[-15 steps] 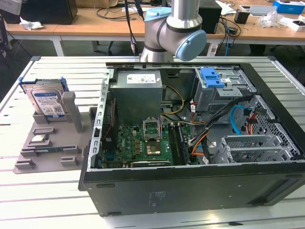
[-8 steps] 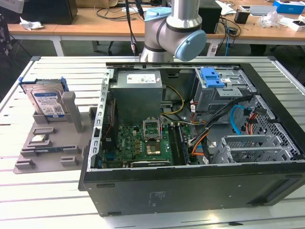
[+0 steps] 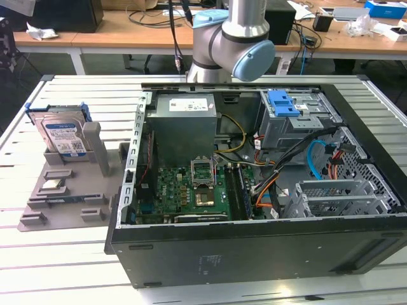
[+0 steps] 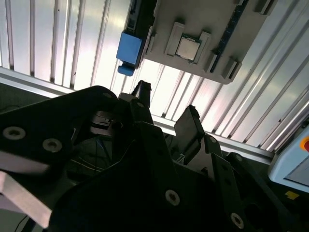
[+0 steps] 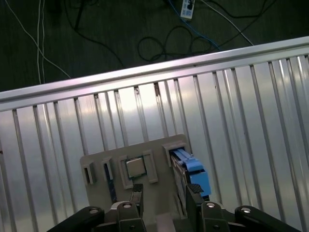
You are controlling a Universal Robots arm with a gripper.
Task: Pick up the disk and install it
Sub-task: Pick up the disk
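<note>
Exterior view, watched from my remote station: the disk (image 3: 62,135) leans on edge in a grey holder (image 3: 63,210) on the slatted desk (image 3: 63,267), at the exterior view's left of the open computer case (image 3: 254,254). In the first wrist view, I see the tool (image 5: 164,200) spread and gripping nothing, above the holder and near the disk's blue bracket.

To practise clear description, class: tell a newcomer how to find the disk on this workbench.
Start at the open computer case; to the exterior view's left of it lies a grey holder tray. The disk stands on edge at the tray's far end: silver, with a white-and-blue label and a blue bracket, unlike the small square chip lying flat.
</note>
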